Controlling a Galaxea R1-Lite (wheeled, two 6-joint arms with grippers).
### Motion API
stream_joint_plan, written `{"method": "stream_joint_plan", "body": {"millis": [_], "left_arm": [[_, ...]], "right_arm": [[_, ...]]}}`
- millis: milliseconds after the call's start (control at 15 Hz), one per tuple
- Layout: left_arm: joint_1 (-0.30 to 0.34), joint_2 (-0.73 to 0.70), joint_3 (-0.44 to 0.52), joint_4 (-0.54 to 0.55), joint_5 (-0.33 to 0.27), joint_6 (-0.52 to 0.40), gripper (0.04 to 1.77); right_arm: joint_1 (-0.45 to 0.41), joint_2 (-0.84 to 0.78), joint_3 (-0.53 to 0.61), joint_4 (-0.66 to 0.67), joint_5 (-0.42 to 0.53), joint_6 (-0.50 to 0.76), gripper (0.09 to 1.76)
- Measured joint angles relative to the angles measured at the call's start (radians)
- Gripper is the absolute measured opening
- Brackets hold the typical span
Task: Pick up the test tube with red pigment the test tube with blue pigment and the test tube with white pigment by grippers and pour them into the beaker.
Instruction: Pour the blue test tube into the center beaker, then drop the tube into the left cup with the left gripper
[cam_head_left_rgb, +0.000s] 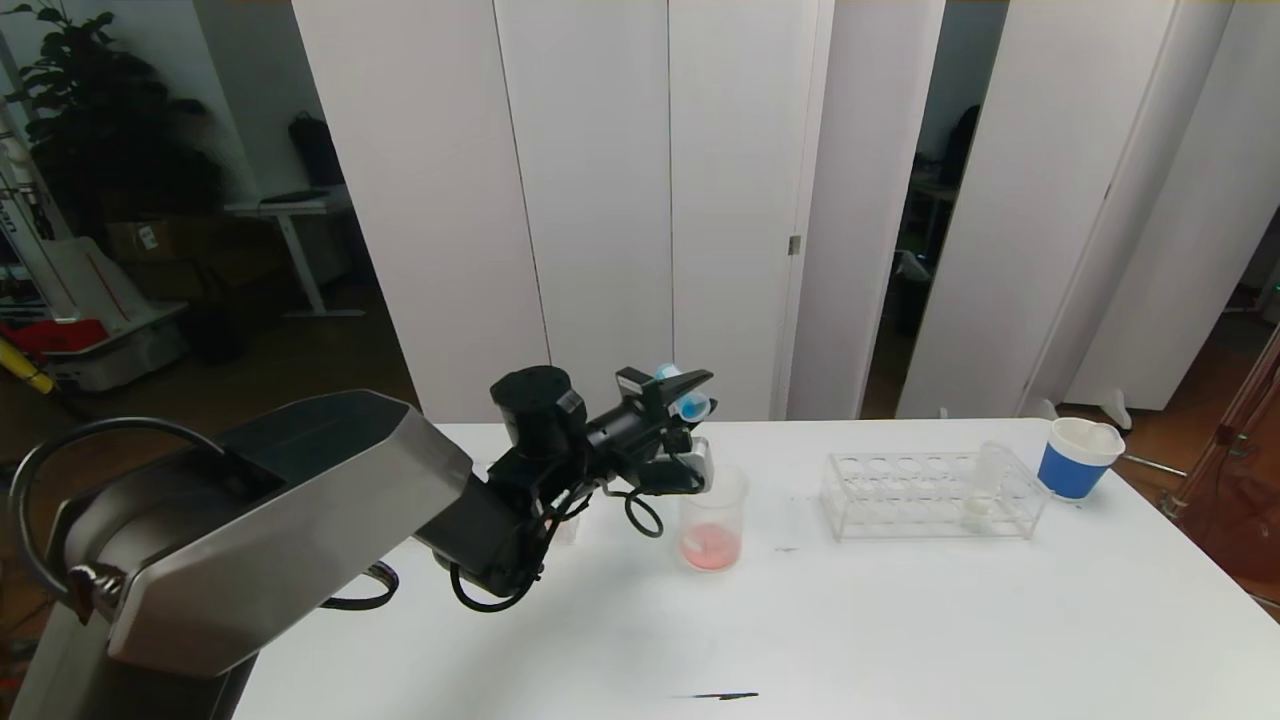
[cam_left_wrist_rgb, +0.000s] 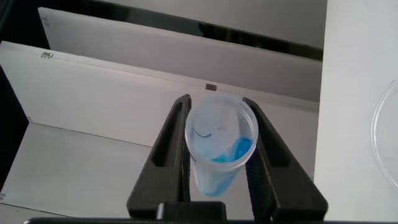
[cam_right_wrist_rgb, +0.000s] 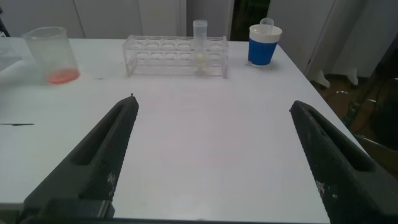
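Our left claw (cam_head_left_rgb: 678, 392), matte black, is clamped on the clear round-bottomed test tube with blue pigment (cam_head_left_rgb: 688, 400), held tilted just above the beaker (cam_head_left_rgb: 712, 518) at frame centre, whose bottom holds pinkish-red liquid. On the smooth white worktop (cam_head_left_rgb: 900, 620), the test tube with white pigment (cam_head_left_rgb: 981, 490) stands in a clear rack (cam_head_left_rgb: 930, 495) right of centre, beside a blue-banded cup (cam_head_left_rgb: 1078, 457). Our right claw (cam_right_wrist_rgb: 214, 155) hangs wide apart above bare worktop, before white wall panels (cam_head_left_rgb: 600, 180).

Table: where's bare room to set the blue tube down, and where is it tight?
Free: the wide near stretch of table in front of the beaker and rack, and the gap between them. Tight: around the beaker, where the left gripper holds the test tube with blue pigment above it.
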Motion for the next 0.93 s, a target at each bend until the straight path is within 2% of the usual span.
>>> {"method": "stream_joint_plan", "body": {"millis": [267,933], "left_arm": [[0.002,0.021,-0.009,-0.035,0.009,0.040,0.58],[0.002,0.041,-0.028,-0.031,0.009,0.061,0.58]], "right_arm": [[0.000,0.000,0.000,0.000,0.000,0.000,1.75],[0.000,0.000,0.000,0.000,0.000,0.000,1.75]]}}
